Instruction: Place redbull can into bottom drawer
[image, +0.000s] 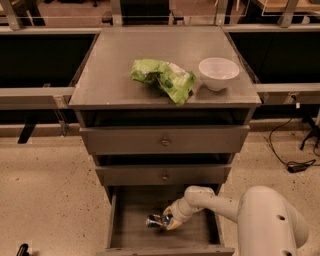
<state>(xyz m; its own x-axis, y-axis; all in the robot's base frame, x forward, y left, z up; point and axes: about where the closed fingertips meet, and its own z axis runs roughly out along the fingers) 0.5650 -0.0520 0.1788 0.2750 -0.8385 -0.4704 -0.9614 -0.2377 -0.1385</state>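
Observation:
The redbull can (156, 220), silver and blue, lies on its side inside the open bottom drawer (131, 231), near the middle of its grey tray. My gripper (169, 221) is down in the drawer at the can's right end, reaching in from the right on the white arm (215, 202). The gripper hides part of the can.
A green wrinkly snack bag (164, 78) and a white bowl (218, 73) sit on the cabinet top (110, 75). The two upper drawers with brass knobs (164, 142) are closed. My white base (270, 222) stands at the lower right. A cable (295, 162) lies on the floor to the right.

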